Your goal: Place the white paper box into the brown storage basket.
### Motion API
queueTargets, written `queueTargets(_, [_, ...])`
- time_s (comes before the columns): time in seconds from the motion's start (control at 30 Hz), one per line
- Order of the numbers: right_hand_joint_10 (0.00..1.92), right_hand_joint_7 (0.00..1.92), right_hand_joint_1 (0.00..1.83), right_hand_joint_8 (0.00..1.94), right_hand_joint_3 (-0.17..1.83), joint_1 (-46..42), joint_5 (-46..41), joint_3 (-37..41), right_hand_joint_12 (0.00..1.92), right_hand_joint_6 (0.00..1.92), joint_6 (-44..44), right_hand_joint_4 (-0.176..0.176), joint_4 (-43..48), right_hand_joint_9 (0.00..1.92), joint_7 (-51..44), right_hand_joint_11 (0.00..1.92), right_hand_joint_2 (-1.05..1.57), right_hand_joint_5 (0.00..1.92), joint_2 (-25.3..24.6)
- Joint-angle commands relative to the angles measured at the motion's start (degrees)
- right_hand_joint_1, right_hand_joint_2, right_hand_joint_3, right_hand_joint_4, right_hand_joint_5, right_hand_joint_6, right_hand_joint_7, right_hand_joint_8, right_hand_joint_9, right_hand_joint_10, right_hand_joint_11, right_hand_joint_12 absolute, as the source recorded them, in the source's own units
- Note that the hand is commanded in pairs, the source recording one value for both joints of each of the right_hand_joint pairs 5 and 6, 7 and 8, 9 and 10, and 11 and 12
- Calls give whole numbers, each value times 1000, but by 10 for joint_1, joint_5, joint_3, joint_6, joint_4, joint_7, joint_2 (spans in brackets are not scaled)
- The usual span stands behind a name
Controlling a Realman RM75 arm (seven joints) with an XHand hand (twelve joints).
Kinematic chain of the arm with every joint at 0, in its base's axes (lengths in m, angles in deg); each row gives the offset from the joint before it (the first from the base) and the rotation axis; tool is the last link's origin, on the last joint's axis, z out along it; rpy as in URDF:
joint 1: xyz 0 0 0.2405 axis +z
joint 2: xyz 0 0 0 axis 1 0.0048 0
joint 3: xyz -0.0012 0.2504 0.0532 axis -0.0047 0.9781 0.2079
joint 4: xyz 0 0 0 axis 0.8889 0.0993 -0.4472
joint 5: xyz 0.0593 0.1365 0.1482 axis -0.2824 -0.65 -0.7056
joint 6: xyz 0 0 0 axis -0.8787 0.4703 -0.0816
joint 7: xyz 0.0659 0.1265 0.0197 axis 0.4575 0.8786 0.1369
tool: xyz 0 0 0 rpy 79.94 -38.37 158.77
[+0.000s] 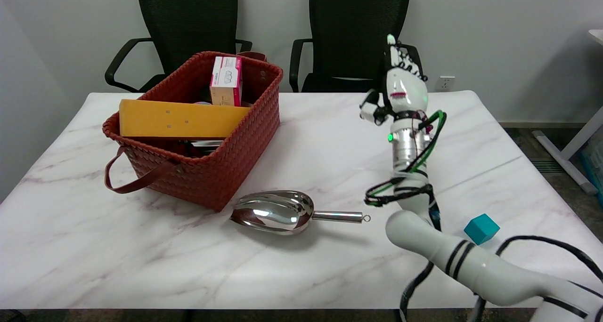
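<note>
Holding: nothing; the robot hand (400,75) is raised well above the table (330,265), fingers straight and pointing up, thumb out to the side.
Arm position: reaches in over the right half of the table, well apart from the basket.
White paper box (226,81): stands upright on end inside the brown storage basket (221,171), near the far wall, its top above the rim; white with pink printing.
Box handling (judgement): light, thin cardboard, moderately stiff; dents under a hard squeeze; smooth faces may slip.
Grip point (judgement): across the two broad faces near the exposed top, thumb opposite the fingers, light pressure.
Task state (judgement): box already in the basket; placement looks complete.
Basket contents: yellow flat box (181,119) lies across the near side.
Nearby: metal scoop (278,211), teal cube (481,229).
</note>
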Motion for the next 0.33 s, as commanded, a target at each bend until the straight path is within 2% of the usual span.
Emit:
queueTargets(0.03, [220, 321, 1279, 321, 1363, -97, 10, 46, 234, 31, 46, 0, -11, 220, -87, 234, 725, 31, 24])
queueTargets(0.33, [249, 310, 1296, 310, 1373, -99, -24, 38, 258, 29, 51, 0, -10, 249, -113, 258, 731, 29, 19])
